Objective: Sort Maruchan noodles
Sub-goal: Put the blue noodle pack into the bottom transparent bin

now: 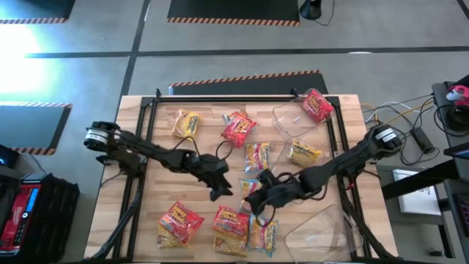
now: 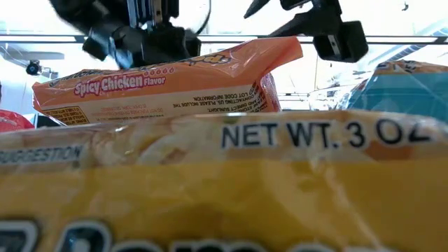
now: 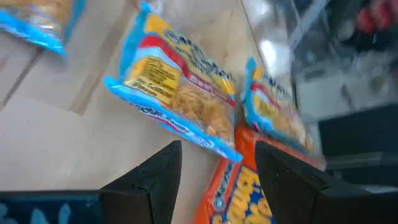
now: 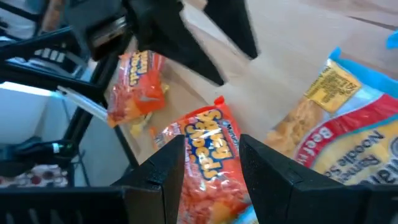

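Orange noodle packet (image 4: 208,152) lies beyond the right gripper's (image 4: 210,163) parted, empty fingers.

low view about half blocked by a yellow noodle packet (image 2: 224,189), cut off on three sides. behind it, orange spicy chicken packet (image 2: 168,87) half hidden. in left wrist view, blue packet (image 3: 37,22) cropped at the corner, tub wall (image 3: 292,37) blurred.
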